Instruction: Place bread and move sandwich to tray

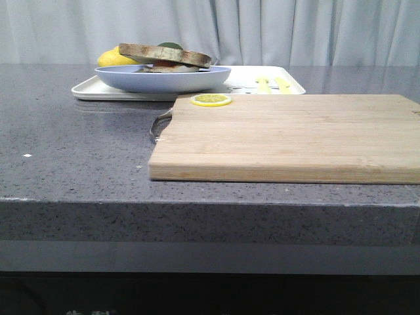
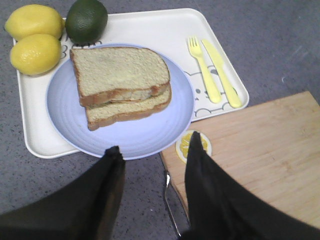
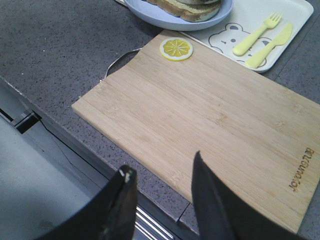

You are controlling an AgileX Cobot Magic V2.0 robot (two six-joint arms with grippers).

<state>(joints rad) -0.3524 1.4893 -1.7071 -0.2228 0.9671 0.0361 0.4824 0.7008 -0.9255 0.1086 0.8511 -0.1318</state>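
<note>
Grey speckled counter [image 1: 72, 151] is carrying the tray [image 1: 88, 88], where the sandwich [image 1: 165, 56] is sitting on a blue plate [image 1: 164, 80] behind a cutting board [image 1: 289, 134]. Left wrist view: the left gripper [image 2: 152, 147] is hovering open, empty, beside the plate's rim. Right wrist view: the right gripper [image 3: 162, 172] is hanging open, empty, over the board's near edge

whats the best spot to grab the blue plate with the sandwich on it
Grip the plate by its bare near rim, the arc facing the open left gripper, coming in low from that side. The sandwich covers the middle, the lemons and avocado crowd the far edge, and the plate's shallow raised lip overhangs the tray, probably leaving room for a finger beneath.
</note>
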